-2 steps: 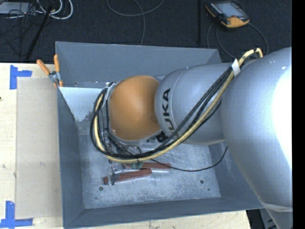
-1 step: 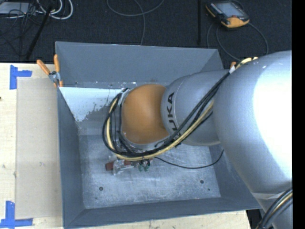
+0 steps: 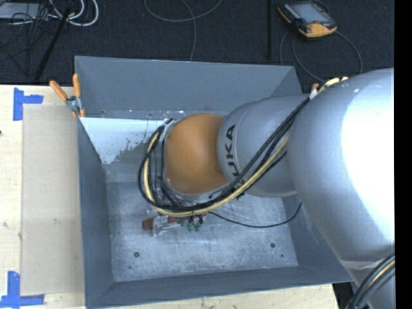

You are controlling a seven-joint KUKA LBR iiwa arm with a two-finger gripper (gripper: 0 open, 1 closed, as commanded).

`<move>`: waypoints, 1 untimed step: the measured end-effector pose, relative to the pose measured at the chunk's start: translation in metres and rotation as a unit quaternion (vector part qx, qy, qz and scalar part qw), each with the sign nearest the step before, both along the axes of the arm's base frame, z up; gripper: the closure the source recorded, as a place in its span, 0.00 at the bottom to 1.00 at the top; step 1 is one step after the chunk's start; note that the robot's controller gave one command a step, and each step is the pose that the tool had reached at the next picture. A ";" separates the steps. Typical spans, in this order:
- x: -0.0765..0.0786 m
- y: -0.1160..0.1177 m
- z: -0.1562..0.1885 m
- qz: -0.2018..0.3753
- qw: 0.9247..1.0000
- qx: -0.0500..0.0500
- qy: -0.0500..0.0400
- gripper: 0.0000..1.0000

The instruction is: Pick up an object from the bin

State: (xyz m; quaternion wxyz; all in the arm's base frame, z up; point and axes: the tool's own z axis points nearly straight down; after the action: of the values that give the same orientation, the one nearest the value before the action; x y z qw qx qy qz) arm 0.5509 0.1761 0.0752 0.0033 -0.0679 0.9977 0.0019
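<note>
A dark, near-black speckled carpet floor [image 3: 193, 40] runs across the upper band of the frame. At the upper left lies a tangle of pale grey and white cables [image 3: 84, 8] (bunched close against the top edge), with darker leads running off toward the left. A thin grey cable [image 3: 193, 20] makes a wide loop at top centre. At the upper right an orange-and-black handheld device [image 3: 308, 18] rests flat on the carpet.
</note>
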 end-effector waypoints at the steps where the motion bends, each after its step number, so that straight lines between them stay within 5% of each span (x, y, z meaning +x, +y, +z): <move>1: 0.006 -0.001 0.029 0.004 1.000 -0.003 0.005 1.00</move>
State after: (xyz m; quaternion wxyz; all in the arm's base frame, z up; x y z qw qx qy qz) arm 0.5570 0.1748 0.1039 -0.0022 -0.0715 0.9974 -0.0004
